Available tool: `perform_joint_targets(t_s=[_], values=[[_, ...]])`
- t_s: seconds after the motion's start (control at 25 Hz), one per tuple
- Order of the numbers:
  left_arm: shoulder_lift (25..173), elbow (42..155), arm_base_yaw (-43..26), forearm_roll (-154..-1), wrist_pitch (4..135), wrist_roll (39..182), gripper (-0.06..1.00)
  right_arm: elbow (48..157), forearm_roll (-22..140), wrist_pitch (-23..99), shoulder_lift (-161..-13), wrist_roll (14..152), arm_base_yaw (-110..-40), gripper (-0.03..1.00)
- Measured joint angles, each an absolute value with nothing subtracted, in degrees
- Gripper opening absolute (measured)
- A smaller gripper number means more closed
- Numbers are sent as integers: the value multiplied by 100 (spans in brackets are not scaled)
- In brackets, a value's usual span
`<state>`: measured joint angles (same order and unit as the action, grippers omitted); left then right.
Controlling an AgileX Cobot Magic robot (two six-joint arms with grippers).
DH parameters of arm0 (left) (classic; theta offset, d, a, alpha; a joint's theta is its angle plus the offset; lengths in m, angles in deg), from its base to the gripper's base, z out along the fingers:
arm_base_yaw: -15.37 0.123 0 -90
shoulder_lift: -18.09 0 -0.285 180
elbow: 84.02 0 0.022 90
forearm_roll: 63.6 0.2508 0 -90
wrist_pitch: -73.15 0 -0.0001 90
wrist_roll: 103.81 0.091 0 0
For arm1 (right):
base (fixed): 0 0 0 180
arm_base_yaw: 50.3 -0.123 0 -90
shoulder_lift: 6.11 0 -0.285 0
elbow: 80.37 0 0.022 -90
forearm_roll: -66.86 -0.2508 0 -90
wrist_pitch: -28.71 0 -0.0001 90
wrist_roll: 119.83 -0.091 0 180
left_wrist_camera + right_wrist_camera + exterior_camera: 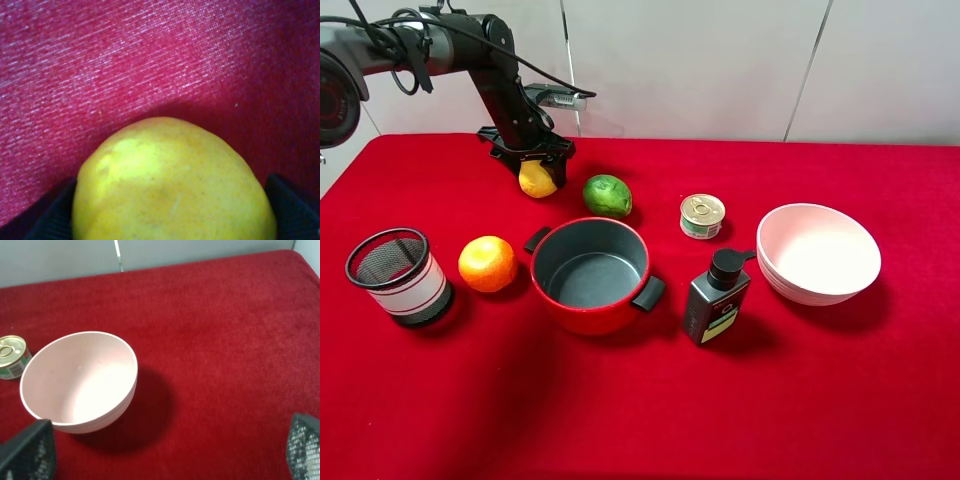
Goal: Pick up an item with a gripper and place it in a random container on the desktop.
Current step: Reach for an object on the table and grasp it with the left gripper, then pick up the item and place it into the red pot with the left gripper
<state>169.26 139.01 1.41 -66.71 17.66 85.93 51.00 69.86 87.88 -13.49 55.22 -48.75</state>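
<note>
The yellow pear (538,180) lies at the back left of the red desktop (840,400). My left gripper (533,158) stands over it with a jaw on each side. In the left wrist view the pear (170,185) fills the space between the two black fingertips (50,217), which touch its sides, so the left gripper (172,220) is shut on it. The red pot (590,274) with a dark grey inside stands in front of the pear, empty. My right gripper (170,455) is open over the cloth and does not show in the exterior high view.
A green fruit (607,195) lies right of the pear. An orange (487,263) and a black mesh cup (400,277) stand left of the pot. A tin can (702,216), a dark pump bottle (717,298) and a pale pink bowl (818,252) stand to its right.
</note>
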Motion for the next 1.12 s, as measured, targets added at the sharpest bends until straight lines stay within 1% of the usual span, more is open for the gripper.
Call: perform_joint_targets(t_s=[0.68, 0.96, 1.12], values=[[16926, 13901, 141, -6671, 1749, 8599, 71, 5100, 6986, 8788, -1349, 5522, -4875, 69], [16916, 14304, 141, -6666, 1371, 8599, 71, 5100, 6986, 8788, -1349, 5522, -4875, 69], [16785, 14345, 141, -6660, 1272, 8599, 71, 5100, 6986, 8788, -1349, 5522, -4875, 69]])
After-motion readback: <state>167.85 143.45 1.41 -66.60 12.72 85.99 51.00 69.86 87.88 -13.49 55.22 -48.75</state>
